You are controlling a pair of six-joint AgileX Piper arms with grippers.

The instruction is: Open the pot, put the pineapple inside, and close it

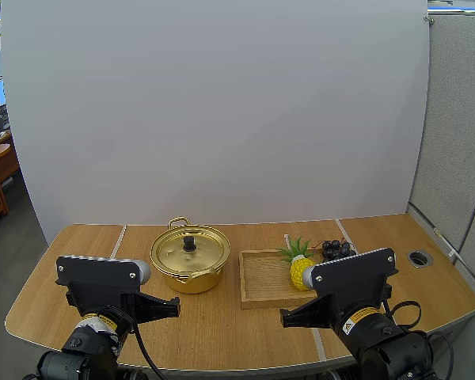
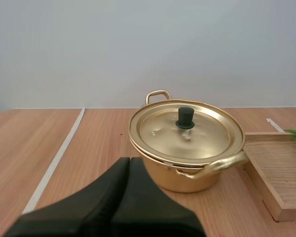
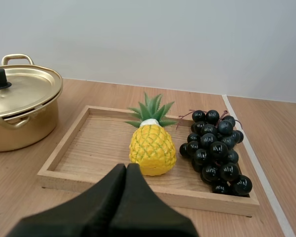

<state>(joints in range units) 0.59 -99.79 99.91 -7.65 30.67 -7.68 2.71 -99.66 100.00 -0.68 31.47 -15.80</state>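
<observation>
You see your left gripper (image 2: 129, 165) and right gripper (image 3: 127, 170) apart, each shut, facing the pot (image 2: 182, 180), its lid (image 2: 207, 136) on, and the pineapple (image 3: 152, 148) lying in the tray (image 3: 91, 148) beside the grapes (image 3: 214, 148).

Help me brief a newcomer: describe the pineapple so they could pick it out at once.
On the wooden table, find the shallow wooden tray beside the gold pot. Of the two things in it, the pineapple is nearer the pot. It is yellow with a green leafy crown, unlike the dark grapes beside it.
</observation>
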